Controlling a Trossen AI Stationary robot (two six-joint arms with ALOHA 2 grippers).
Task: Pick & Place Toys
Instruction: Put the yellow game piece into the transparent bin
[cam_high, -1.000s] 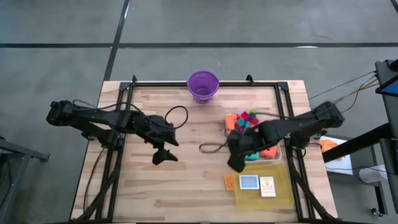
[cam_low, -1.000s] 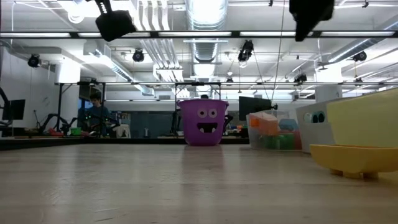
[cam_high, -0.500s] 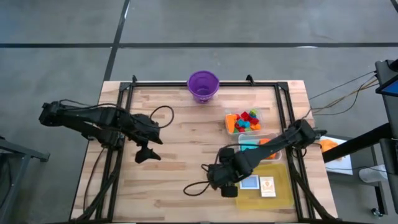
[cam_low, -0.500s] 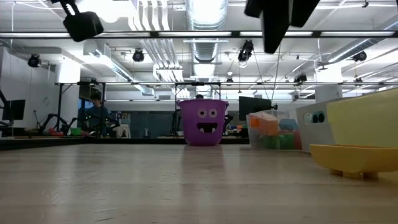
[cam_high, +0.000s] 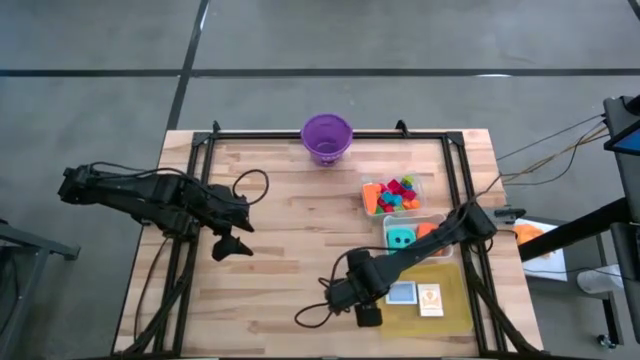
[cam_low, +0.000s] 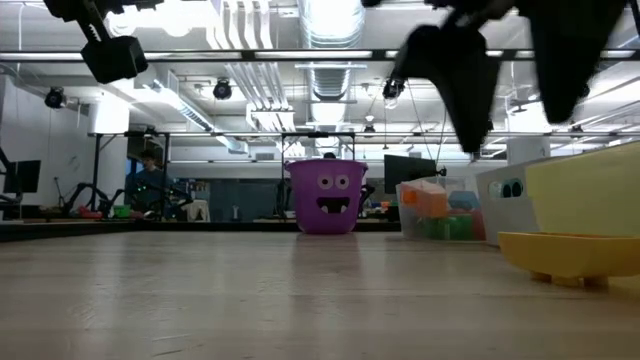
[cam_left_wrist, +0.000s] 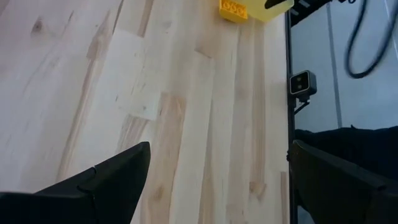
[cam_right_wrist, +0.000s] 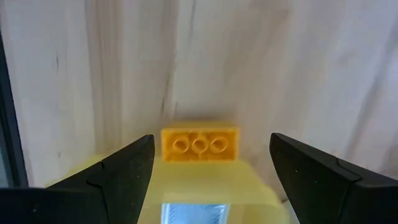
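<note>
Right hand (cam_right_wrist: 205, 186) has swung from the toy tubs to 6 o'clock, wide open over an orange brick (cam_right_wrist: 200, 144); pick imminent. Left hand (cam_high: 232, 246) open, empty, retreated to 9 o'clock on the desk (cam_high: 290, 270).

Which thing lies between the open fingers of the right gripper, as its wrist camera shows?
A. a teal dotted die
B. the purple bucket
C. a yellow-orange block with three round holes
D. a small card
C: the block lies on the wood beside the yellow tray, centred ahead of the right gripper.
</note>
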